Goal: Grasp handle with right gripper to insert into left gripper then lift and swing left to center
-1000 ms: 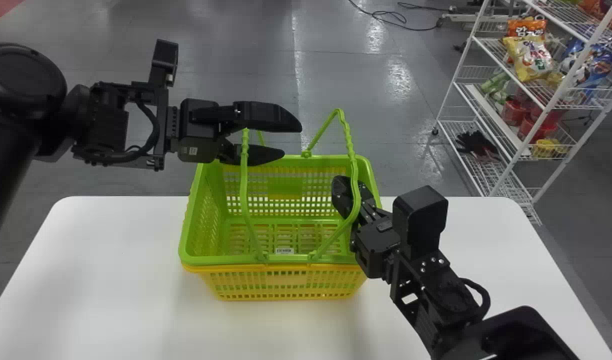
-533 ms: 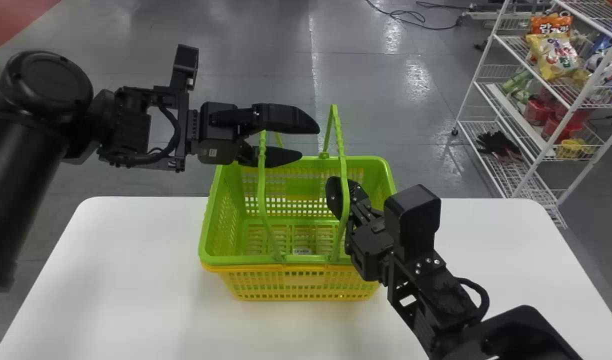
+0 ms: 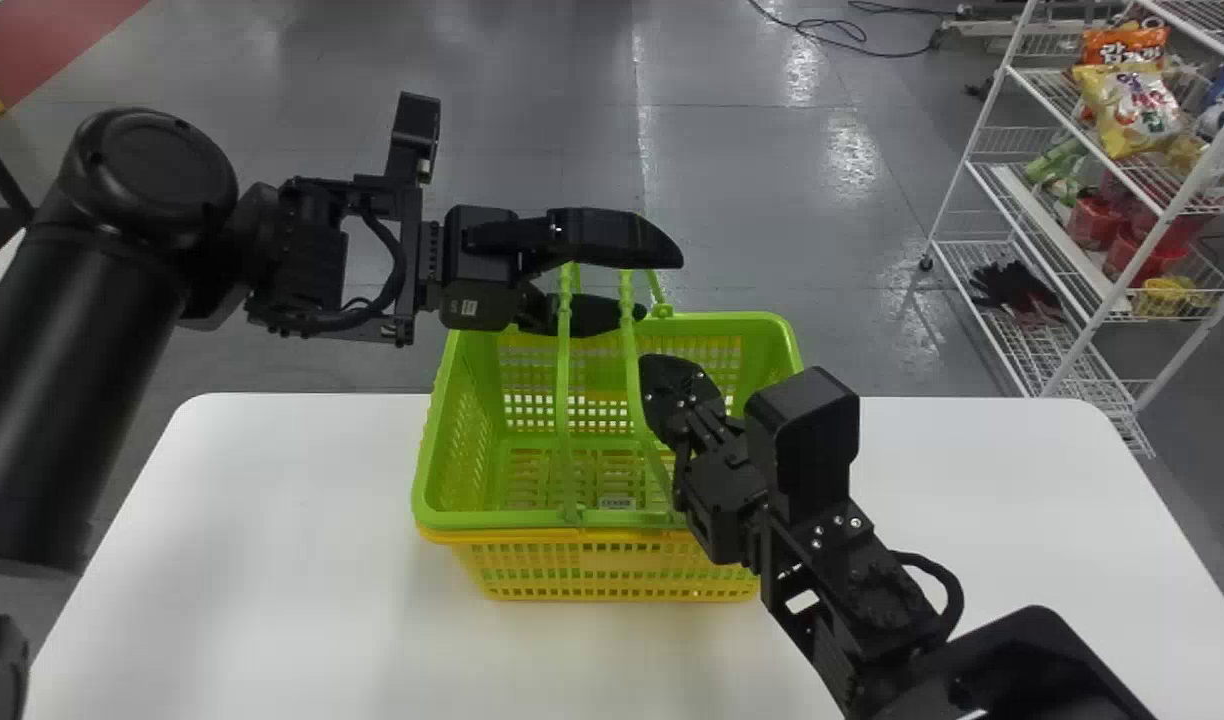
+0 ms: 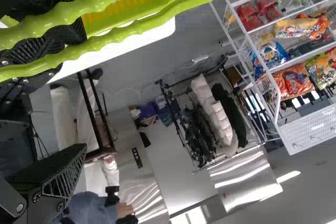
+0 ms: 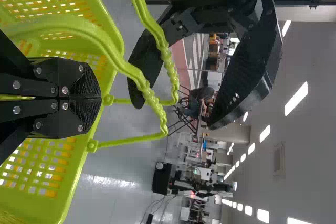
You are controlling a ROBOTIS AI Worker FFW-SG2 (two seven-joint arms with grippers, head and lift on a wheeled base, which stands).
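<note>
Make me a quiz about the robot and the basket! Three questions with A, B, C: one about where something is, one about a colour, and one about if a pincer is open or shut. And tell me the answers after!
1. Where does the basket stand?
A) On the grey floor
B) On the white table
C) On the wire shelves

2. What colour are the basket's two handles?
A) Red
B) Blue
C) Green

3. How is the robot's left pincer?
A) Open, with a gap between its fingers
B) Shut, its fingers pressed together
C) Shut on a bag of snacks

Answers:
1: B, the head view shows the white top around the front of the basket.
2: C, both handles look bright green in the head view and both wrist views.
3: A, its fingers stand well apart in the head view.
</note>
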